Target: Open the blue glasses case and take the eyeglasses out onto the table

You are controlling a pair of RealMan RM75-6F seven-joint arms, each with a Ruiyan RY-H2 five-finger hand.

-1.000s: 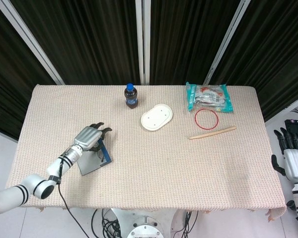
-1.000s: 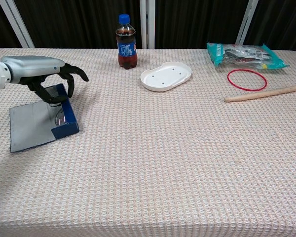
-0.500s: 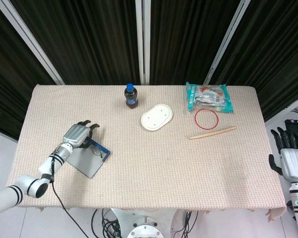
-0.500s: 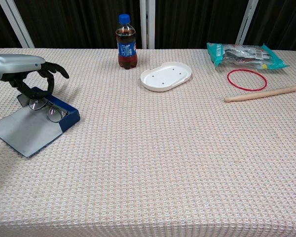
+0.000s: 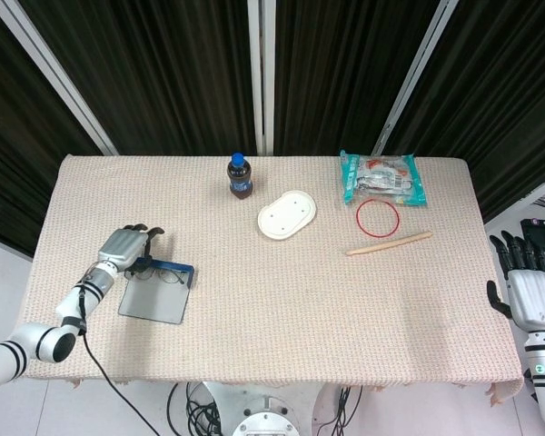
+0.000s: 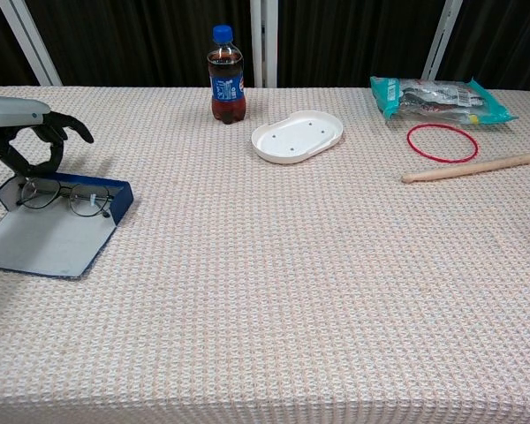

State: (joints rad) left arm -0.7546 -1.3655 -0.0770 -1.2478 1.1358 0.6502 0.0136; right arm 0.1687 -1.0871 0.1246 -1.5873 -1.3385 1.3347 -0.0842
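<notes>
Left hand (image 6: 26, 132) sits at the table's (image 5: 282, 300) near-left, fingers curled downward at the far-left end of the open blue glasses case (image 6: 57, 225); whether they grip anything cannot be told. Eyeglasses (image 6: 66, 196) lie inside the case against its blue wall. Right hand (image 5: 525, 286) hangs off the table's right edge, fingers apart, holding nothing. Far side: cola bottle (image 5: 240, 175), white dish (image 5: 287, 214).

Far across my tabletop (image 6: 274, 291) stands a cola bottle (image 6: 226, 74), a white oval dish (image 6: 298, 136) beside it; rightward lie a snack packet (image 6: 437, 98), red ring (image 6: 441, 141), wooden stick (image 6: 471, 167).
</notes>
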